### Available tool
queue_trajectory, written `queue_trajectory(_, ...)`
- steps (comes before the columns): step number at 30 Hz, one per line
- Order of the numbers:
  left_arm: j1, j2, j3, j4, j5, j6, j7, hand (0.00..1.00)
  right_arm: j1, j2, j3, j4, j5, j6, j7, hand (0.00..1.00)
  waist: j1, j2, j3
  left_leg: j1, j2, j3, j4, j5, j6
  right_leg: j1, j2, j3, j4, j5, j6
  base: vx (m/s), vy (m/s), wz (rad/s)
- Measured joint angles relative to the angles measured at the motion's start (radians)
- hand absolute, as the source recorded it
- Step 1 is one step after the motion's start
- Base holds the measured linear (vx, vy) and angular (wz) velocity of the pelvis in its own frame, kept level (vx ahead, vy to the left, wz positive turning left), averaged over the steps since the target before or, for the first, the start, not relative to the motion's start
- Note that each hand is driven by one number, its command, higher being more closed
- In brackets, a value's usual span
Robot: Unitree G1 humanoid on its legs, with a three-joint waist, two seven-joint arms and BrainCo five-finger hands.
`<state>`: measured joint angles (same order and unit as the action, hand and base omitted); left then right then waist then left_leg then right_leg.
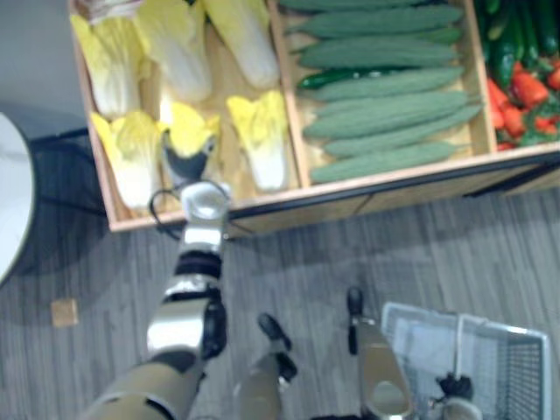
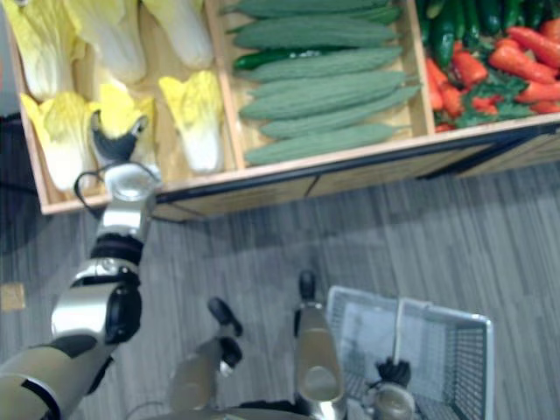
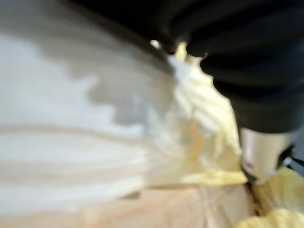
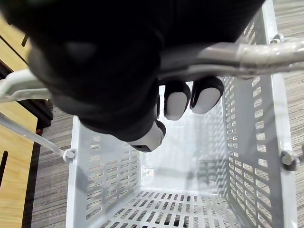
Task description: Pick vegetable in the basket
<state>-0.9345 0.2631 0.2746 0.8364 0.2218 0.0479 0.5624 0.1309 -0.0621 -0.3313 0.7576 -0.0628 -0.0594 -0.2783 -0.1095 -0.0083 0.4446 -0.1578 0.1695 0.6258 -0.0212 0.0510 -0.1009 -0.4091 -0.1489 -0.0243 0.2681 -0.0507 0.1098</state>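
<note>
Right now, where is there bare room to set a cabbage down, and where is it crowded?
The basket floor is bare, bordered by its perforated walls under the handle the right hand grips. A bare wood gap shows between the cabbages beyond the left hand. The cucumbers and peppers are packed tight.

Cucumbers [image 1: 385,96] fill one compartment [image 1: 394,178], red peppers [image 1: 529,87] the next — a small block [image 1: 64,311] lies on the floor [image 1: 350,254].

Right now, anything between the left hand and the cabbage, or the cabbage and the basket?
Nothing on the hand side: left hand is at the cabbage. Toward the basket, just the crate's front wall to lift over, then floor.
</note>
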Motion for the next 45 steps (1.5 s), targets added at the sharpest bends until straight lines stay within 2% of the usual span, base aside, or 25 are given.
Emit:
queue_trajectory(9, -0.070, 0.036, 0.085, 0.023, 0.060, 0.022, -0.075, 1.00, -0.041, -0.018, 0.026, -0.007, 0.026, 0.002, 0.004, 1.00, 0.004, -0.012, 0.018, -0.009, -0.002, 0.041, 0.005, 0.001, 0.000, -0.003, -0.007, 0.003, -0.015, 0.005, 0.004, 0.08, -0.017, 0.01)
queue_trajectory(12, -0.070, 0.025, 0.061, 0.022, 0.059, 0.042, -0.116, 1.00, -0.040, -0.014, 0.057, -0.018, 0.038, 0.004, 0.011, 1.00, 0.001, -0.032, 0.028, 0.055, 0.004, 0.082, 0.016, -0.004, -0.002, 0.060, -0.002, 0.014, -0.027, 0.005, 0.004, 0.07, -0.013, -0.19)
queue_trajectory(14, -0.069, 0.007, -0.007, 0.009, 0.059, 0.046, -0.135, 1.00, -0.035, -0.004, 0.093, -0.072, 0.045, 0.008, 0.022, 1.00, 0.005, -0.054, 0.025, 0.098, 0.020, 0.078, 0.074, -0.049, -0.001, 0.106, 0.013, 0.042, -0.031, 0.005, 0.004, 0.07, -0.017, -0.41)
queue_trajectory(16, -0.061, 0.013, -0.045, -0.066, 0.059, 0.047, -0.130, 1.00, -0.021, -0.005, 0.129, -0.146, 0.045, 0.002, 0.028, 1.00, 0.003, -0.079, 0.023, 0.105, 0.027, 0.027, 0.139, -0.075, 0.008, 0.118, 0.023, 0.081, -0.031, 0.006, 0.003, 0.06, -0.058, -0.61)
queue_trajectory(17, -0.030, 0.033, -0.065, -0.153, 0.059, 0.048, -0.122, 1.00, -0.016, -0.015, 0.145, -0.192, 0.044, -0.007, 0.030, 1.00, 0.002, -0.087, 0.020, 0.107, 0.026, -0.054, 0.176, -0.089, 0.017, 0.123, 0.028, 0.113, -0.033, 0.017, 0.004, 0.05, -0.093, -0.73)
queue_trajectory(20, 0.092, 0.092, -0.127, -0.387, 0.075, 0.046, -0.058, 1.00, -0.007, -0.046, 0.142, -0.231, 0.031, -0.019, 0.041, 1.00, 0.002, -0.073, -0.005, 0.139, 0.036, -0.222, 0.234, -0.165, -0.010, 0.158, 0.059, 0.168, -0.052, 0.023, 0.010, 0.03, -0.026, -0.78)
queue_trajectory(22, 0.173, 0.095, -0.186, -0.488, 0.151, 0.051, -0.020, 1.00, 0.033, -0.049, 0.124, -0.233, 0.022, -0.020, 0.043, 1.00, -0.013, -0.053, -0.074, 0.150, 0.036, -0.239, 0.201, -0.184, -0.034, 0.161, 0.067, 0.172, -0.074, 0.030, 0.021, 0.03, 0.057, -0.16)
queue_trajectory(23, 0.227, 0.095, -0.229, -0.556, 0.251, 0.054, -0.012, 1.00, 0.065, -0.041, 0.110, -0.237, 0.018, -0.020, 0.045, 1.00, -0.024, -0.046, -0.111, 0.175, 0.028, -0.251, 0.155, -0.184, -0.035, 0.178, 0.066, 0.169, -0.098, 0.038, 0.026, 0.06, 0.081, 0.02)
queue_trajectory(27, 0.350, 0.091, -0.293, -0.749, 0.456, 0.063, 0.003, 1.00, 0.113, 0.007, 0.083, -0.244, -0.019, -0.020, 0.040, 1.00, -0.022, -0.049, -0.166, 0.214, 0.017, -0.227, 0.129, -0.205, -0.045, 0.194, 0.065, 0.177, -0.136, 0.082, 0.028, -0.01, 0.084, -0.30)
queue_trajectory(29, 0.417, 0.080, -0.284, -0.826, 0.501, 0.061, 0.004, 1.00, 0.100, 0.021, 0.084, -0.244, -0.037, -0.014, 0.039, 1.00, -0.021, -0.042, -0.171, 0.216, 0.027, -0.174, 0.147, -0.208, -0.040, 0.187, 0.072, 0.057, -0.183, 0.176, -0.049, -0.07, 0.046, -0.86)
queue_trajectory(30, 0.470, 0.058, -0.270, -0.896, 0.503, 0.062, 0.002, 1.00, 0.092, 0.023, 0.084, -0.250, -0.055, -0.012, 0.038, 1.00, -0.010, -0.026, -0.179, 0.223, 0.048, -0.113, 0.143, -0.209, -0.026, 0.207, 0.078, -0.081, -0.267, 0.248, -0.133, -0.08, 0.013, -1.21)
queue_trajectory(31, 0.506, 0.030, -0.268, -0.953, 0.507, 0.061, 0.000, 1.00, 0.083, 0.020, 0.083, -0.259, -0.060, -0.007, 0.033, 1.00, 0.006, -0.022, -0.177, 0.246, 0.048, -0.058, 0.135, -0.216, -0.018, 0.194, 0.054, -0.249, -0.188, 0.142, -0.180, -0.10, 0.038, -1.52)
queue_trajectory(32, 0.590, -0.019, -0.269, -1.034, 0.508, 0.047, -0.005, 1.00, 0.071, 0.001, 0.083, -0.260, -0.090, 0.006, 0.027, 1.00, 0.005, -0.015, -0.174, 0.286, 0.038, 0.003, 0.138, -0.216, -0.017, 0.185, -0.013, -0.423, -0.071, 0.051, -0.198, -0.09, 0.058, -1.55)
queue_trajectory(33, 0.689, -0.060, -0.288, -1.107, 0.507, 0.018, -0.017, 1.00, 0.071, -0.016, 0.094, -0.261, -0.095, 0.012, 0.021, 1.00, 0.010, -0.015, -0.183, 0.329, 0.025, 0.058, 0.169, -0.227, -0.013, 0.197, -0.075, -0.565, -0.001, 0.039, -0.232, -0.07, 0.068, -1.51)
queue_trajectory(34, 0.738, -0.072, -0.300, -1.140, 0.508, 0.000, -0.019, 1.00, 0.067, -0.022, 0.110, -0.262, -0.095, 0.015, 0.020, 1.00, 0.018, -0.016, -0.192, 0.339, 0.027, 0.086, 0.194, -0.234, -0.005, 0.204, -0.063, -0.593, -0.008, 0.059, -0.228, -0.07, -0.035, -2.02)
queue_trajectory(35, 0.815, -0.089, -0.327, -1.183, 0.507, -0.045, -0.024, 1.00, 0.052, -0.022, 0.144, -0.280, -0.093, 0.017, 0.019, 1.00, 0.042, -0.008, -0.218, 0.334, 0.047, 0.132, 0.234, -0.231, 0.008, 0.209, 0.001, -0.589, -0.107, 0.148, -0.223, -0.09, -0.142, -2.16)
queue_trajectory(36, 0.837, -0.090, -0.364, -1.187, 0.507, -0.076, -0.030, 1.00, 0.034, -0.015, 0.166, -0.316, -0.093, 0.016, 0.020, 1.00, 0.053, -0.006, -0.240, 0.332, 0.050, 0.156, 0.226, -0.245, 0.029, 0.208, 0.058, -0.564, -0.213, 0.199, -0.219, -0.10, -0.178, -2.36)
queue_trajectory(37, 0.844, -0.095, -0.407, -1.168, 0.507, -0.108, -0.047, 1.00, 0.022, -0.013, 0.198, -0.352, -0.093, 0.014, 0.023, 1.00, 0.059, 0.007, -0.268, 0.337, 0.048, 0.207, 0.194, -0.290, 0.039, 0.205, 0.099, -0.590, -0.297, 0.138, -0.218, -0.08, -0.137, -2.27)
queue_trajectory(38, 0.843, -0.123, -0.465, -1.103, 0.504, -0.147, -0.073, 1.00, -0.021, -0.013, 0.231, -0.371, -0.093, 0.014, 0.026, 1.00, 0.060, 0.049, -0.284, 0.337, 0.084, 0.285, 0.159, -0.304, 0.003, 0.149, 0.110, -0.650, -0.218, 0.085, -0.207, -0.04, -0.082, -1.79)
queue_trajectory(39, 0.845, -0.133, -0.488, -1.057, 0.504, -0.163, -0.086, 1.00, -0.036, -0.012, 0.256, -0.381, -0.091, 0.014, 0.033, 1.00, 0.056, 0.054, -0.281, 0.334, 0.096, 0.313, 0.180, -0.304, 0.002, 0.102, 0.079, -0.628, -0.079, 0.062, -0.239, 0.03, -0.130, -1.45)
queue_trajectory(40, 0.842, -0.157, -0.540, -0.967, 0.504, -0.172, -0.118, 1.00, -0.034, -0.001, 0.306, -0.415, -0.088, 0.013, 0.042, 1.00, 0.022, 0.022, -0.273, 0.344, 0.083, 0.307, 0.260, -0.305, -0.009, 0.070, 0.012, -0.559, 0.099, -0.063, -0.200, 0.07, -0.258, -1.21)
queue_trajectory(42, 0.892, -0.201, -0.581, -0.856, 0.504, -0.174, -0.153, 1.00, -0.028, 0.001, 0.390, -0.442, -0.084, 0.013, 0.054, 1.00, 0.035, 0.008, -0.267, 0.312, 0.146, 0.174, 0.467, -0.307, 0.067, 0.089, 0.112, -0.417, 0.056, -0.055, -0.212, 0.09, -0.311, -1.98)
queue_trajectory(43, 0.927, -0.208, -0.599, -0.818, 0.503, -0.175, -0.159, 1.00, -0.032, 0.002, 0.452, -0.462, -0.084, 0.011, 0.064, 1.00, 0.073, 0.004, -0.264, 0.275, 0.112, -0.008, 0.567, -0.330, 0.089, 0.133, 0.194, -0.321, -0.041, -0.031, -0.186, 0.18, -0.225, -3.06)
queue_trajectory(44, 0.945, -0.220, -0.613, -0.769, 0.500, -0.182, -0.166, 1.00, -0.039, -0.004, 0.497, -0.476, -0.083, 0.005, 0.078, 1.00, 0.100, 0.032, -0.264, 0.195, 0.071, -0.198, 0.625, -0.348, 0.063, 0.159, 0.207, -0.345, -0.033, -0.083, -0.146, 0.25, -0.170, -2.86)
queue_trajectory(45, 0.943, -0.227, -0.629, -0.753, 0.499, -0.182, -0.171, 1.00, -0.040, -0.016, 0.502, -0.494, -0.084, -0.005, 0.081, 1.00, 0.088, 0.043, -0.257, 0.150, 0.070, -0.263, 0.669, -0.358, 0.043, 0.147, 0.190, -0.311, 0.072, -0.082, -0.208, 0.36, -0.086, -1.97)
